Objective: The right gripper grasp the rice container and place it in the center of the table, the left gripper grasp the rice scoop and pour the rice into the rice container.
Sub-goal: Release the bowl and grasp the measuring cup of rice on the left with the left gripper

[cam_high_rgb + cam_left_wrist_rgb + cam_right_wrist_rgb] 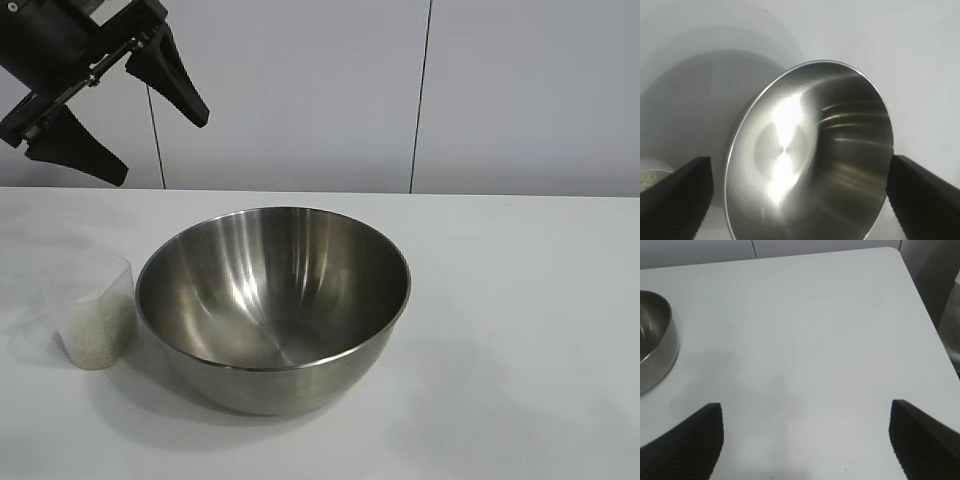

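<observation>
The rice container [272, 305], a big shiny steel bowl, stands empty in the middle of the white table [520, 300]. Just to its left stands the rice scoop [98, 315], a small clear cup filled with white rice [95, 330]. High above the scoop, at the upper left, my left gripper [160, 145] hangs open and holds nothing. Its wrist view looks down into the rice container [810, 155] between the spread fingers [680, 195], with a sliver of rice [652, 177] at the edge. My right gripper [805, 412] is open over bare table, beside the rice container [655, 340], and does not show in the exterior view.
A pale panelled wall [300, 90] rises behind the table's far edge. In the right wrist view the table's corner [892, 250] and its side edge show, with a grey floor beyond.
</observation>
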Available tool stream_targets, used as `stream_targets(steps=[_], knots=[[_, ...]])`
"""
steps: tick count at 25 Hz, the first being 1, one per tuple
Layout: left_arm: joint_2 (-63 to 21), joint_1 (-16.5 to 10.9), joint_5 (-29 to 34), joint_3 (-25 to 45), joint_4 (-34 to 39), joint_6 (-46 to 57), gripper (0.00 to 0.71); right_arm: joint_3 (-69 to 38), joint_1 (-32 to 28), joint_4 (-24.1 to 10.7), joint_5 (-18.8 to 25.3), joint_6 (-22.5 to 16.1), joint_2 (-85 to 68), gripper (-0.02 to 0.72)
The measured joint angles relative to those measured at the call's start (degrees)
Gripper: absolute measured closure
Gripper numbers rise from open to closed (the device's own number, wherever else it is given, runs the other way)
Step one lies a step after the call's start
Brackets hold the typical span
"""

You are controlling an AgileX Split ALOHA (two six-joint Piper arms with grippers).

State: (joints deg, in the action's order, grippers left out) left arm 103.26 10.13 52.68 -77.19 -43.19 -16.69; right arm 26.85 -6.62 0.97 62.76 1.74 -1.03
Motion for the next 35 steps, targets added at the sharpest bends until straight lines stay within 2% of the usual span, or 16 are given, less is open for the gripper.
stream_targets(steps=[26, 30, 33, 35], knots=[[-0.06, -0.23, -0.19, -0.74, -1.12, -1.15, 0.035, 0.0, 0.0, -0.07, -0.37, 0.0, 0.0, 0.08], [-3.02, -0.91, -6.12, -1.09, 0.41, -6.67, 0.044, 0.0, 0.0, -0.07, -0.37, 0.0, 0.0, 0.08], [-9.68, -0.91, -13.3, 0.5, 6.93, -10.52, 0.054, 0.0, 0.0, -0.07, -0.41, 0.0, 0.0, 0.08], [-15.21, -0.91, -19.56, 4.18, 10.77, -13.39, 0.056, 0.0, 0.0, -0.07, -0.54, 0.0, 0.0, 0.08]])
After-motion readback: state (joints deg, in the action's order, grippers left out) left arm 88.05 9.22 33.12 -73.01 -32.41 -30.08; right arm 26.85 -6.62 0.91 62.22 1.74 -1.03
